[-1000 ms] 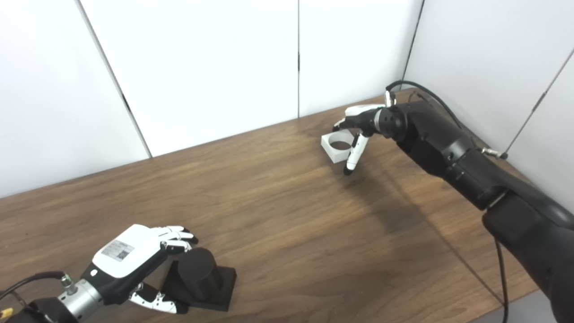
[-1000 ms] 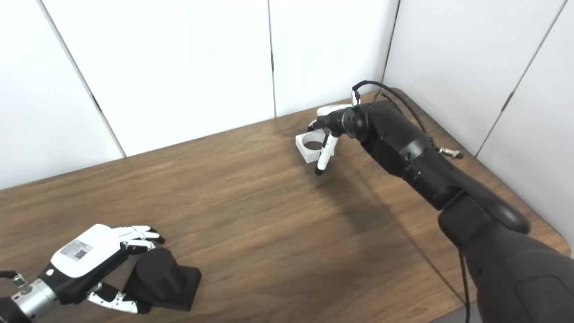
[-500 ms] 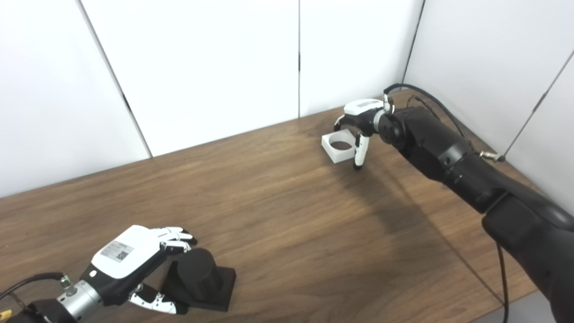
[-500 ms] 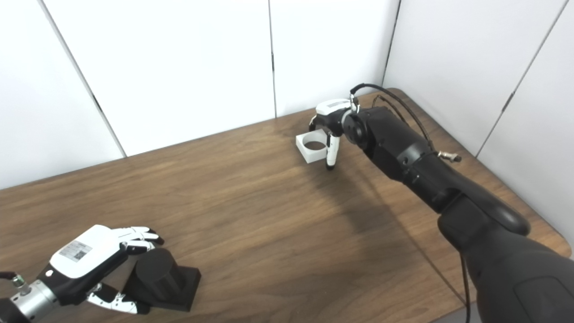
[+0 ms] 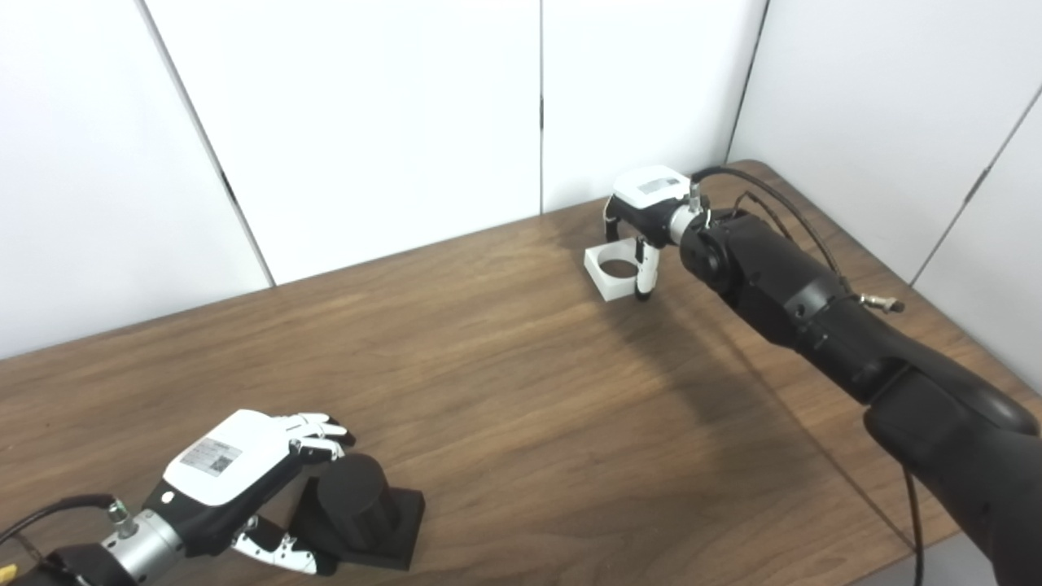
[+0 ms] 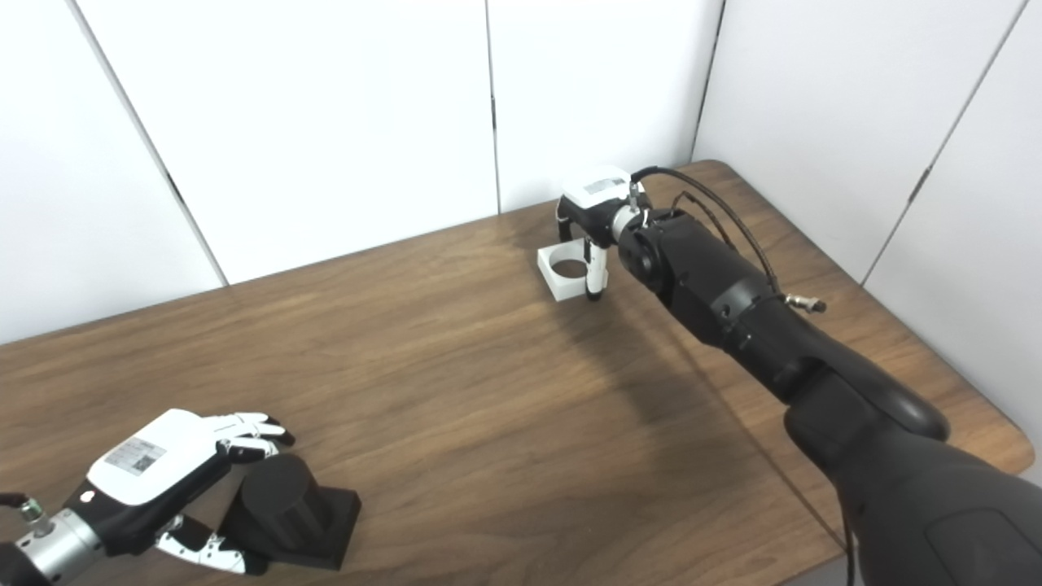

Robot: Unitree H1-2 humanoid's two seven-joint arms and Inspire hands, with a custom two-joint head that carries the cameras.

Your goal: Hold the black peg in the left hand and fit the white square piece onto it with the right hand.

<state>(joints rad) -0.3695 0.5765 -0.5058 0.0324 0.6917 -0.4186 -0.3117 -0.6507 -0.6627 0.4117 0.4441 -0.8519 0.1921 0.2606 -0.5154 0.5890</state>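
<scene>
Your right hand (image 5: 639, 224) has swung upright over the piece (image 5: 612, 273) since a second ago, fingers now pointing down around its near edge, apart and not yet closed, so a top grasp looks intended. Your left hand (image 5: 236, 488) cups the peg (image 5: 358, 509) at the table's (image 5: 521, 423) front left, though a firm grip can't be confirmed. You'll see the piece is a flat white square with a round hole, lying far right.

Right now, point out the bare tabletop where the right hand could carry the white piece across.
The wide middle of the wooden table, between the white square piece and the black peg, is bare. It is crowded only at the ends: the right hand over the piece, the left hand around the peg.
</scene>
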